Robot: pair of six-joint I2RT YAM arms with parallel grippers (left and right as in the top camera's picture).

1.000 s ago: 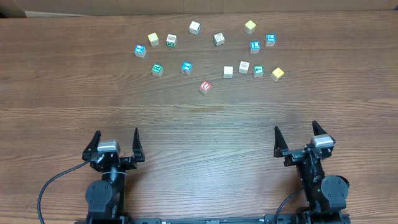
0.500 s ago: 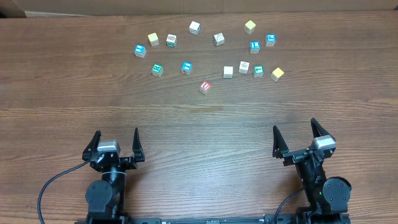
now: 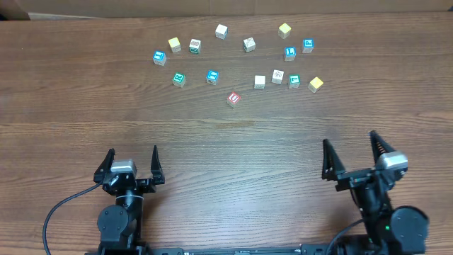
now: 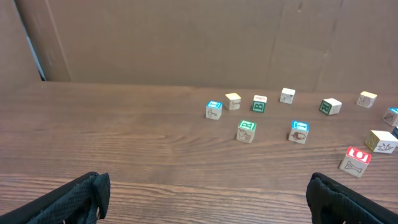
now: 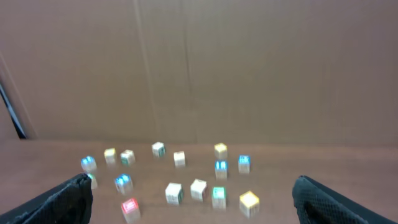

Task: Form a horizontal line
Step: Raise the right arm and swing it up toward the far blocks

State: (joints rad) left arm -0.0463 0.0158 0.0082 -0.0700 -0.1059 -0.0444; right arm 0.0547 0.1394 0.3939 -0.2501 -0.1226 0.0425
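No row of touching cubes shows. Several small wooden cubes lie loose across the table's far side. A white cube (image 3: 260, 81), a pale cube (image 3: 277, 76) and a green-marked cube (image 3: 294, 81) lie close in a rough line, apart, with a yellow cube (image 3: 316, 84) at the right. A red-marked cube (image 3: 234, 98) lies nearest me; it also shows in the left wrist view (image 4: 354, 160) and, blurred, in the right wrist view (image 5: 129, 207). My left gripper (image 3: 132, 161) (image 4: 205, 186) is open and empty at the near left. My right gripper (image 3: 350, 145) (image 5: 193, 186) is open and empty at the near right.
More loose cubes lie at the far left: a blue one (image 3: 159, 57), a yellow one (image 3: 174, 44), a green-marked one (image 3: 179, 78) and a blue one (image 3: 212, 76). A brown cardboard wall (image 4: 199, 37) stands behind the table's far edge.
My right gripper has moved to the right and up, still open; its view is blurred. The left gripper and the cubes have not moved.
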